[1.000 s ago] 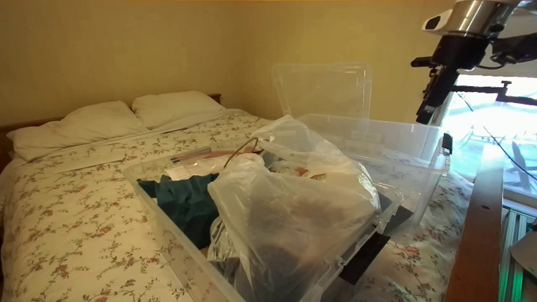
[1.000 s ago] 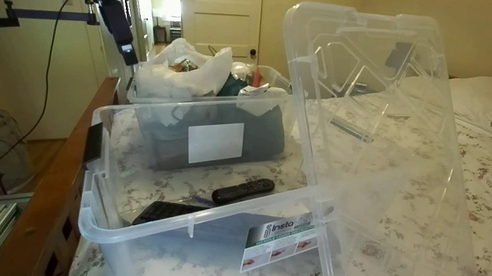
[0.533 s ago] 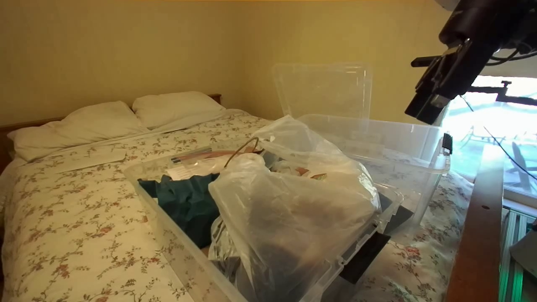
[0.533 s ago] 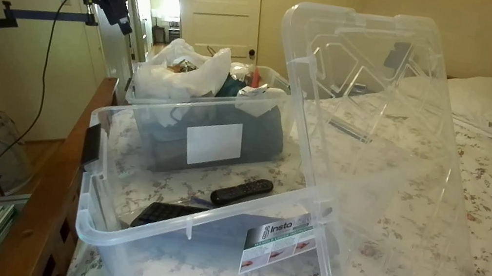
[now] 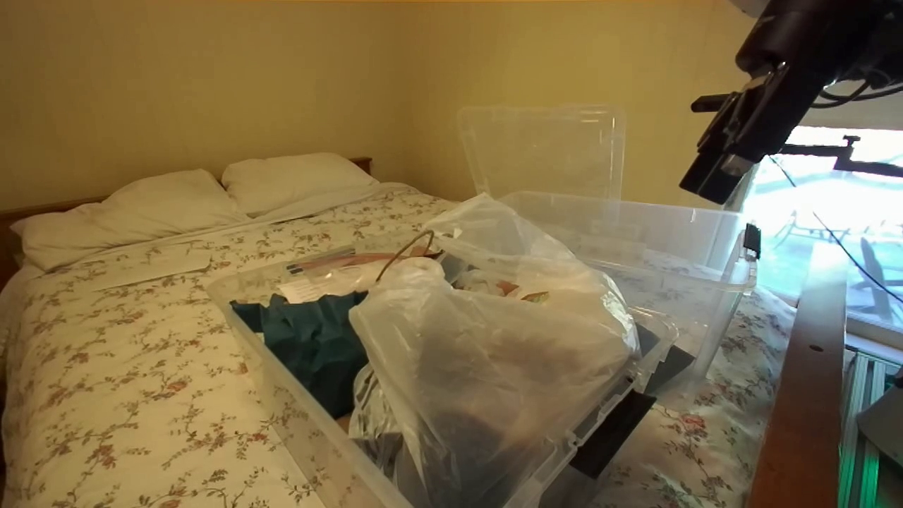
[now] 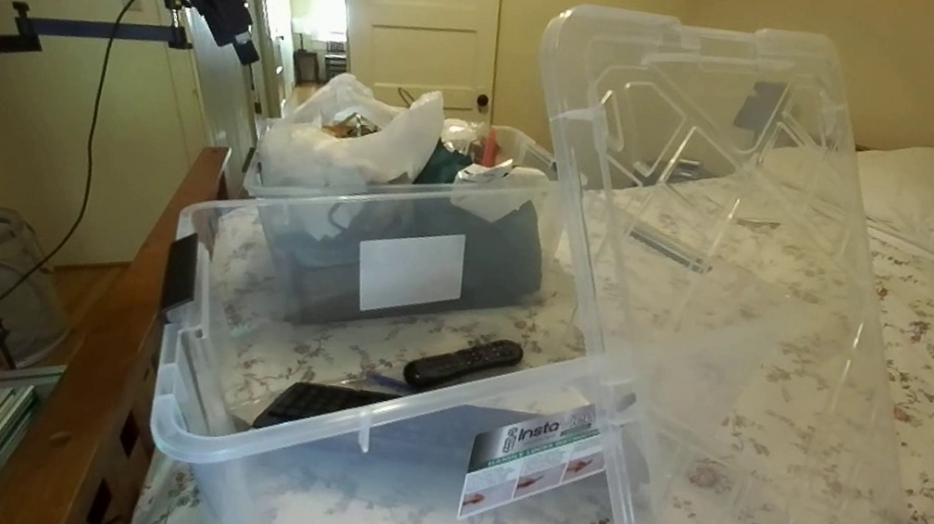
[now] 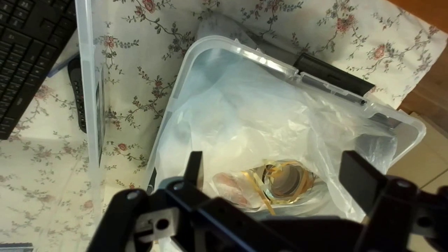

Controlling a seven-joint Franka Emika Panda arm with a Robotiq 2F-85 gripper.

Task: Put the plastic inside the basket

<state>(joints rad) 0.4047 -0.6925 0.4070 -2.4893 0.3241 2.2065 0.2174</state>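
Note:
A translucent white plastic bag (image 5: 508, 353) lies bunched over the filled clear bin (image 5: 310, 416). It also shows in an exterior view (image 6: 353, 150) and in the wrist view (image 7: 252, 119). Its mouth shows a roll with gold ribbon (image 7: 285, 180) and pinkish wrapped stuff. A second clear bin (image 6: 269, 446), with its lid raised, stands beside it, holding a black keyboard (image 6: 322, 408) and a remote (image 6: 465, 363). No woven basket shows. My gripper (image 7: 274, 166) is open and empty, apart from the bag and above it. It shows in both exterior views (image 5: 712, 187) (image 6: 243, 50).
The raised clear lid (image 6: 704, 243) leans up beside the second bin. A wooden bed rail (image 6: 96, 353) runs along the bed's edge. A dark green bag (image 5: 317, 346) sits in the filled bin. A dark metal bar (image 6: 101, 31) stands near the arm.
Over the last second my gripper has moved sideways and risen slightly. It has barely moved in the last half second. The bag and bins have not moved.

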